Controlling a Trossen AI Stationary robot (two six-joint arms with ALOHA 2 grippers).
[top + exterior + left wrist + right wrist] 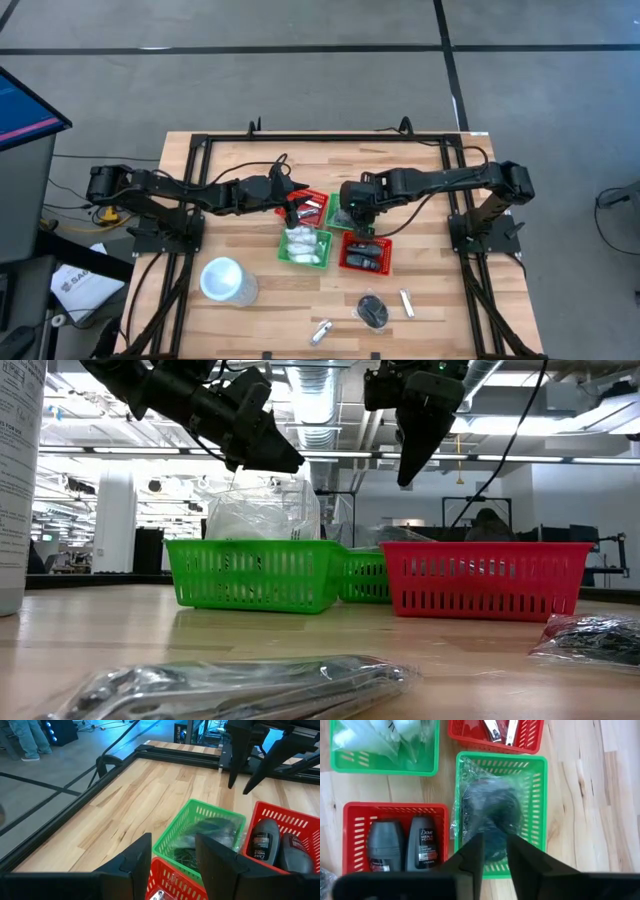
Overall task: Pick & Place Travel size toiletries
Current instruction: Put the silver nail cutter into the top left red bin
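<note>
Two dark bottles (402,847) share one red basket (355,810); four baskets seemingly total.

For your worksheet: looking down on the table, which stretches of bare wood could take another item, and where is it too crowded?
Free: the far strip behind the baskets, and the wood between the white cup and the loose packets. Crowded: the centre, where four baskets sit under both grippers.

Wooden table (250,320) with baskets (366,252), cup (224,280)
</note>
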